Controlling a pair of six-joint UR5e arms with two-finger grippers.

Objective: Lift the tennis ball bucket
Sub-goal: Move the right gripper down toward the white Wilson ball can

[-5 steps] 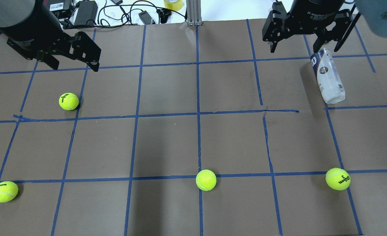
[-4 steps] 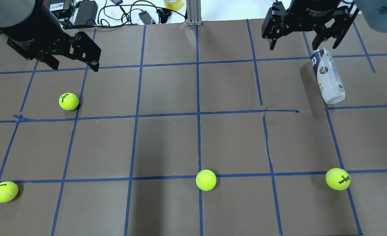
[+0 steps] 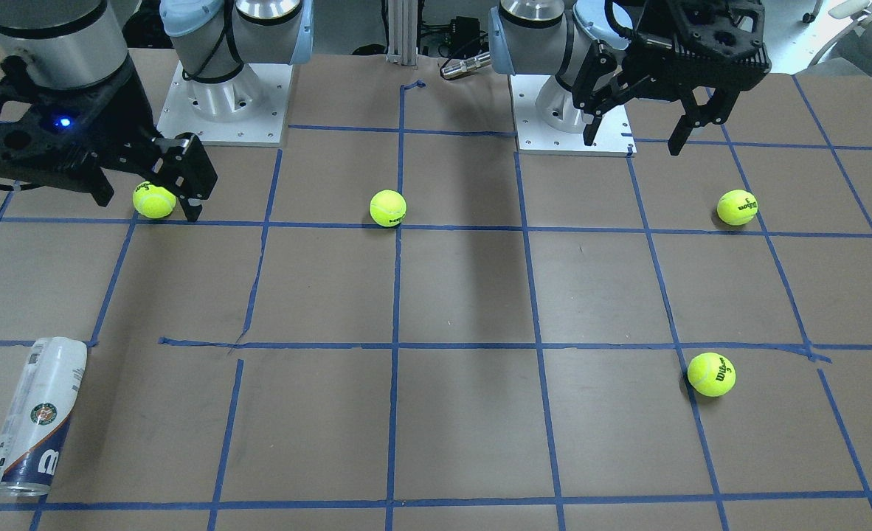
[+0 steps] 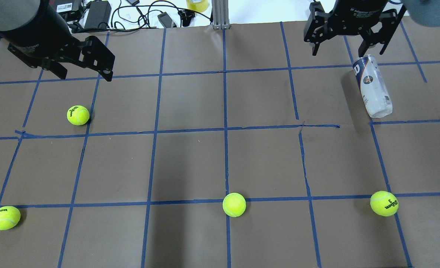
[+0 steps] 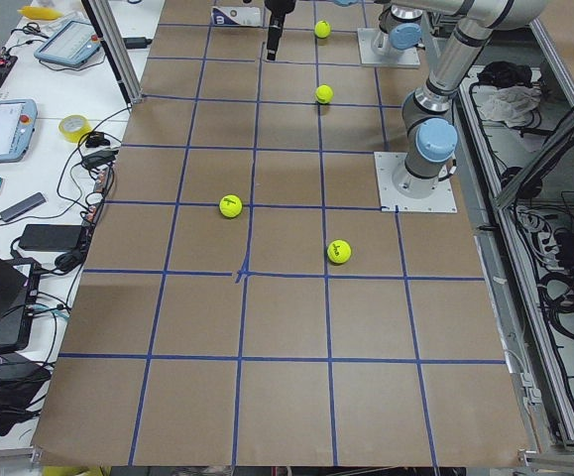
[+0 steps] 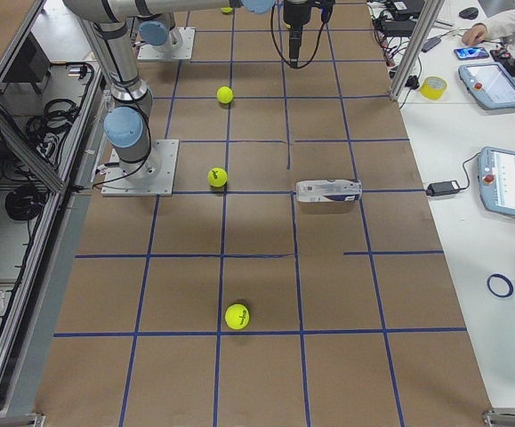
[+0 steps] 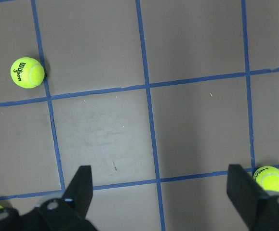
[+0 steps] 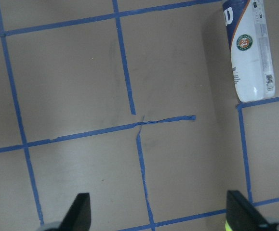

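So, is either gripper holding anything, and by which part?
Nothing is held. The left gripper and right gripper are open and empty; the tennis ball bucket lies untouched.

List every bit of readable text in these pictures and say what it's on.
"Wilson 3": on the tennis ball.
"W": on the navy band of the tennis ball bucket.
The bucket's round logo, small print and barcode digits are too small to read.
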